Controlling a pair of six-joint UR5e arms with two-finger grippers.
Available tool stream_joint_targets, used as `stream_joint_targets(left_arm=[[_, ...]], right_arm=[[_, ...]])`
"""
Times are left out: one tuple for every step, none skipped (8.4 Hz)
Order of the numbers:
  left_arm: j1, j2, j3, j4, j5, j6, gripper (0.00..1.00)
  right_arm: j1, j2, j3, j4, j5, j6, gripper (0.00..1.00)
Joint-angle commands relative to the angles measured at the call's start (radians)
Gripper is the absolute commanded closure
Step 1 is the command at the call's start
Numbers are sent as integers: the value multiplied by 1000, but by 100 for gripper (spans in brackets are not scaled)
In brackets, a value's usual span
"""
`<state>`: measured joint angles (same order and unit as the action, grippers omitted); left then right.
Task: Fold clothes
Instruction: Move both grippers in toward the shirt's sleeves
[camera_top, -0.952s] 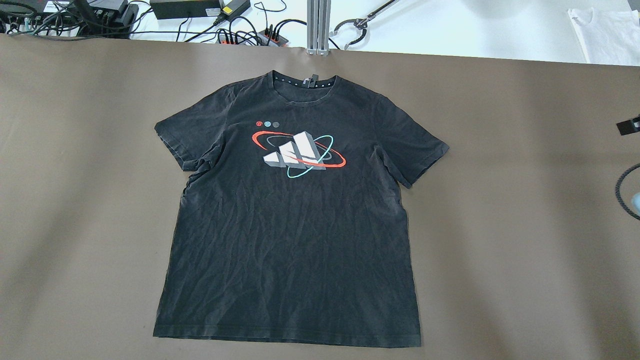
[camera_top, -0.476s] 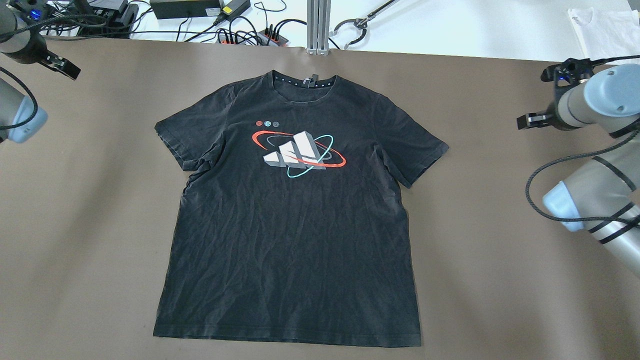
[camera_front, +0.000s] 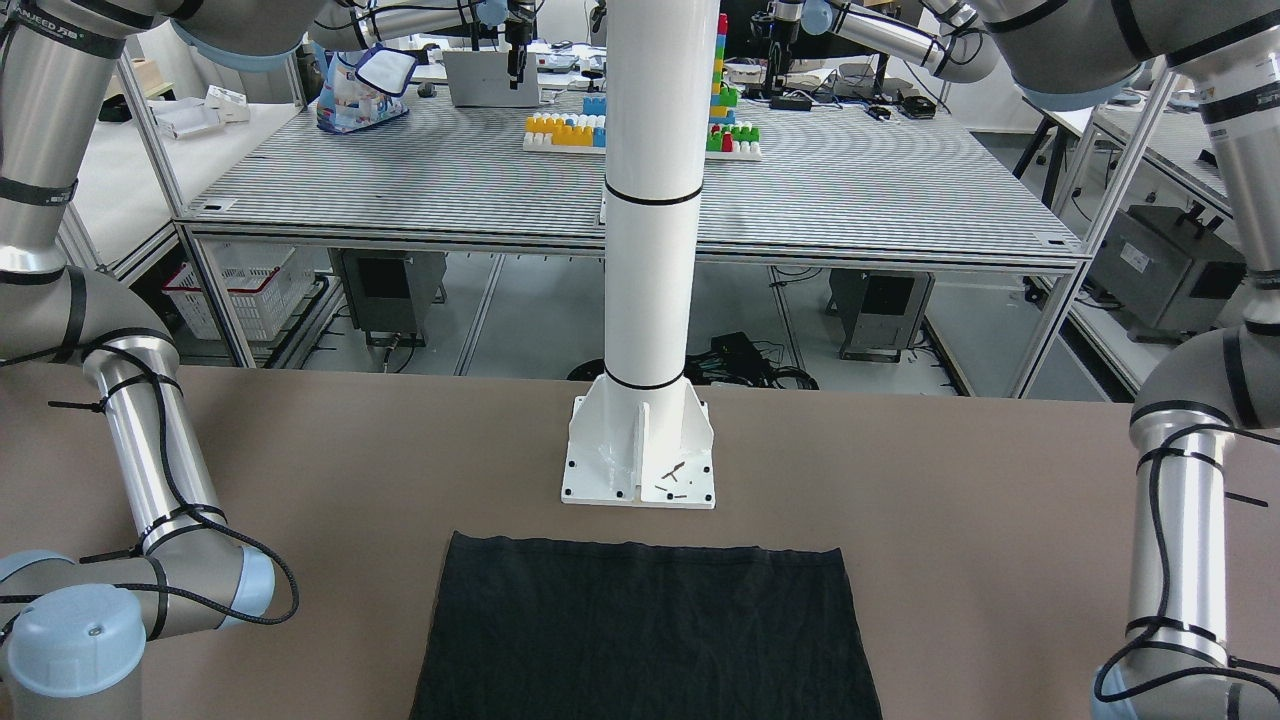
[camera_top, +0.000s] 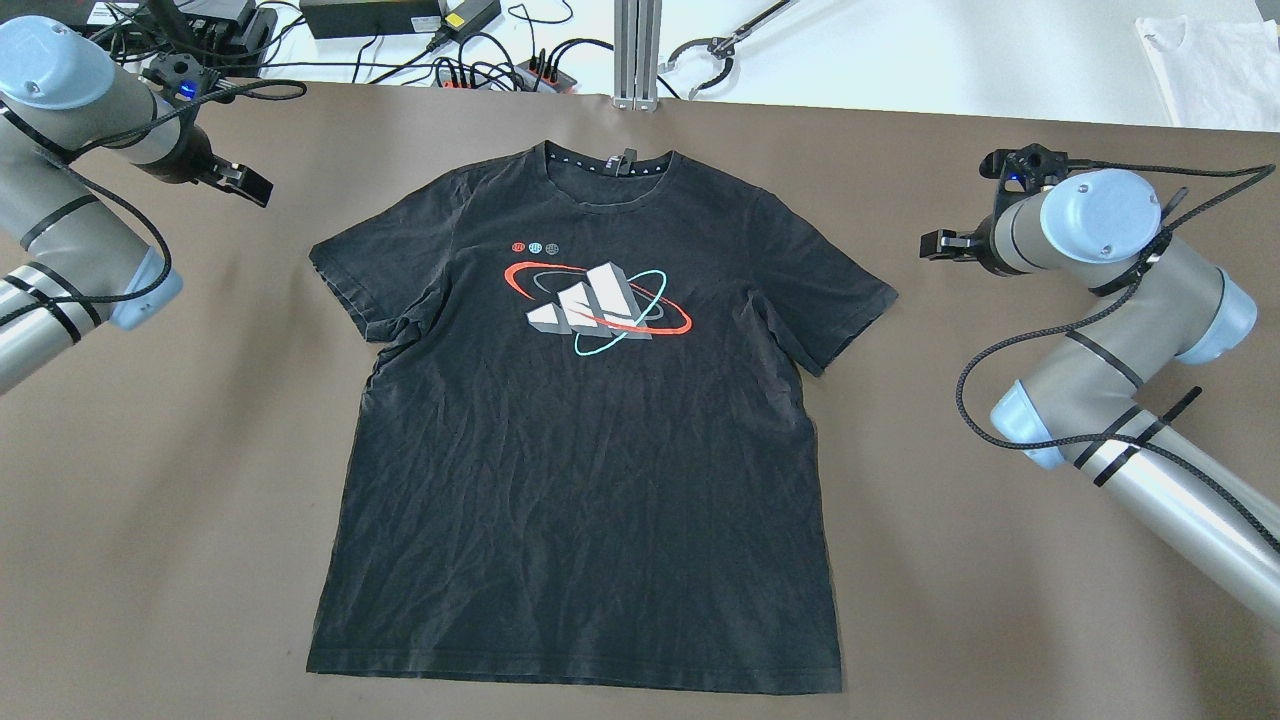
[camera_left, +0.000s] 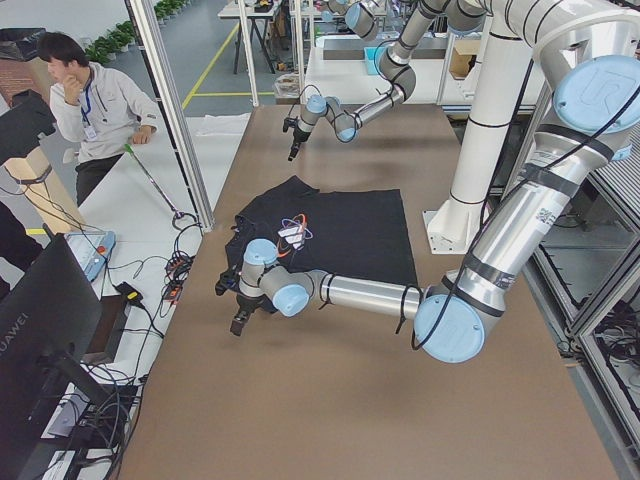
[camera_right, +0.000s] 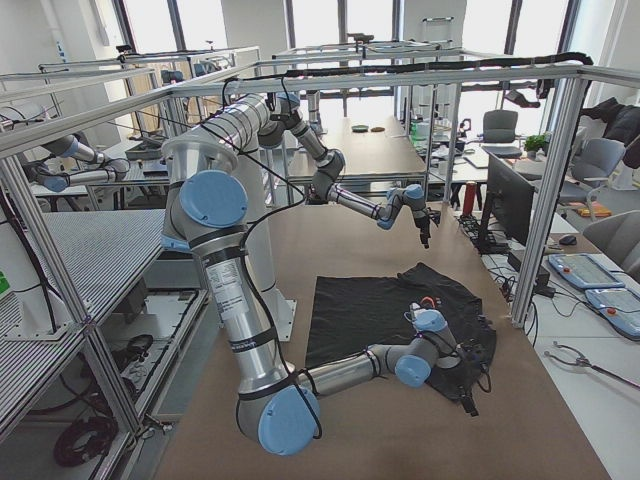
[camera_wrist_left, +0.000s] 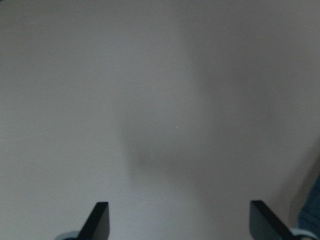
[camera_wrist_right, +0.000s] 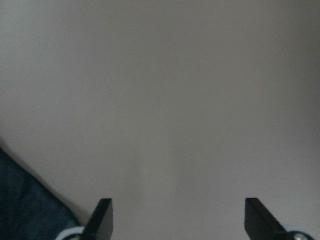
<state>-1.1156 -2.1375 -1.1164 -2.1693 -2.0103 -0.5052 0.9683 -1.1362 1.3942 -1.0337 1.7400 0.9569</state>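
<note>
While both stand spread wide and hold nothing, the left gripper hangs at the overhead view's upper left and the right gripper at its right. Each is clear of the black T-shirt, which lies flat, centre frame, on the brown table.

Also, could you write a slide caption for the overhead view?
Black T-shirt flat on brown table; left end effector and right end effector, open, flank its sleeves.

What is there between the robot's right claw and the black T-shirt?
Only bare table, as the overhead view shows; the right gripper is clear of the black T-shirt.
</note>
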Motion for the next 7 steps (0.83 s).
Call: stream_joint_targets(left_arm=[[71, -7, 7, -68, -24, -109, 0], [86, -7, 6, -79, -24, -116, 0], [98, -7, 3, -81, -24, -116, 4], [102, -7, 0, -81, -24, -116, 17], [108, -7, 0, -81, -24, -116, 28], [114, -5, 0, -81, -24, -116, 33], [120, -5, 0, -81, -24, -116, 35]], right_arm=[[-32, 9, -9, 17, 0, 17, 6], [-37, 9, -8, 17, -2, 17, 6], [-37, 9, -6, 17, -2, 17, 6], [-37, 9, -4, 17, -2, 17, 6], [-37, 7, -4, 17, -2, 17, 6], [-37, 7, -4, 17, -2, 17, 6], [-37, 7, -4, 17, -2, 17, 6]])
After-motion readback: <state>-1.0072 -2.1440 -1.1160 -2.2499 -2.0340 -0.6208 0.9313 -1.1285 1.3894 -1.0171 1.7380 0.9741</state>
